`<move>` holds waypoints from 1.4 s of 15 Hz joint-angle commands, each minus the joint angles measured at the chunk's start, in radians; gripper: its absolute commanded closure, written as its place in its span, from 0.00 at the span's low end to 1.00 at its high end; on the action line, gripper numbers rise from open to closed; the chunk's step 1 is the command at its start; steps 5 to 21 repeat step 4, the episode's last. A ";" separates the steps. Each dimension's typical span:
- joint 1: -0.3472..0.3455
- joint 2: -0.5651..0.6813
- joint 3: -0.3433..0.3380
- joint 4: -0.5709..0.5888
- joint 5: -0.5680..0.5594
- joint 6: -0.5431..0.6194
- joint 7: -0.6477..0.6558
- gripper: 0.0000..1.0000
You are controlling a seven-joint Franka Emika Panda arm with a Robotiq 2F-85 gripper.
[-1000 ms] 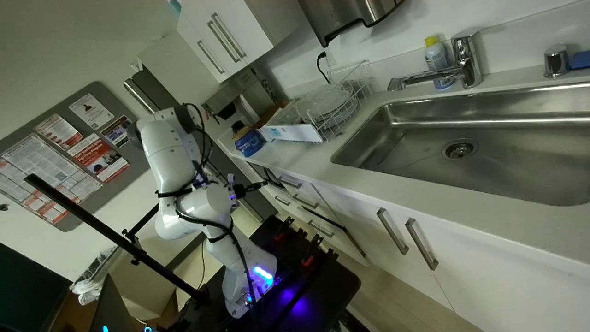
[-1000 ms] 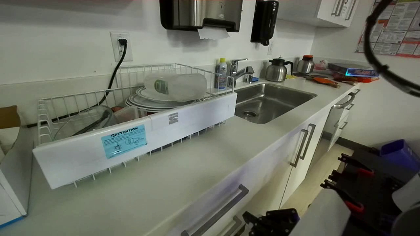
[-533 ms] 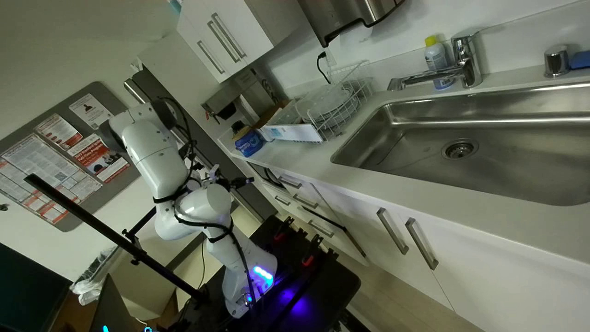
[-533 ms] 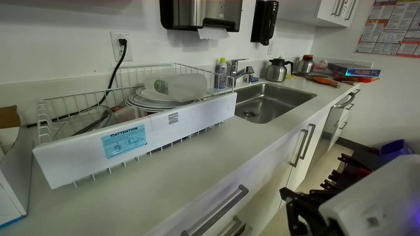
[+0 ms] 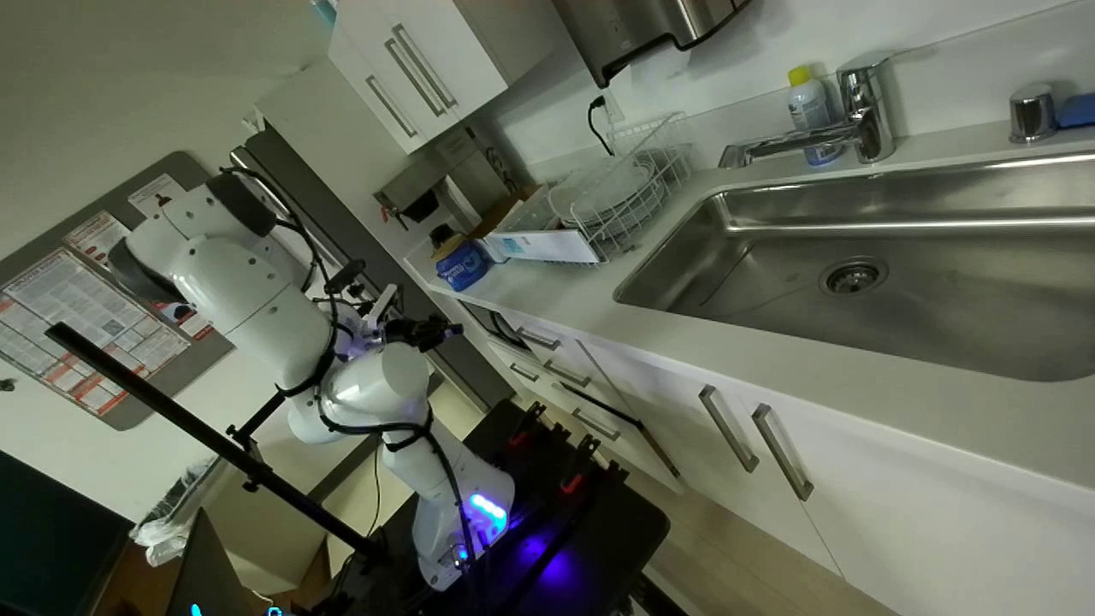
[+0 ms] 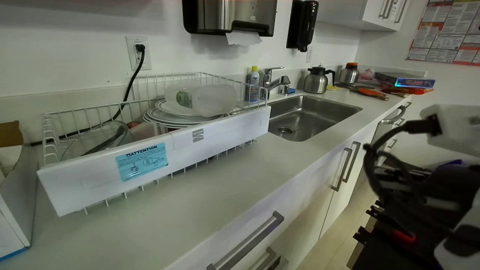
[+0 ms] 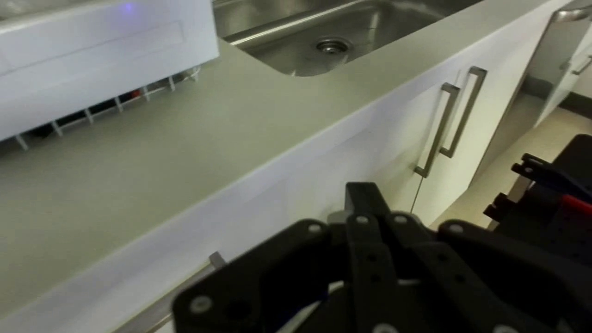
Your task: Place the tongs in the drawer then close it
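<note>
The tongs do not show in any view. The drawer with the wooden inside cannot be made out. In an exterior view a dark slit with a brown edge shows among the white lower fronts, and I cannot tell whether it belongs to the drawer. My gripper is shut in the wrist view, fingertips together, with nothing seen between them. It points past the counter's front edge toward the white cabinet fronts. In an exterior view the gripper hangs in the air, apart from the counter. It can be made out in the other exterior picture.
A long bar handle sticks out at the wrist view's lower left. Cabinet doors have upright handles. A white dish rack and steel sink are on the counter. Black clamps stand on the robot's table.
The arm has swung left and the upper link has come nearer in an exterior view. The gripper has drawn left and slightly up; it has moved up and to the right in the other view.
</note>
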 commanded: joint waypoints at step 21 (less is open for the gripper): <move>0.049 -0.330 -0.023 -0.137 0.176 -0.090 0.016 1.00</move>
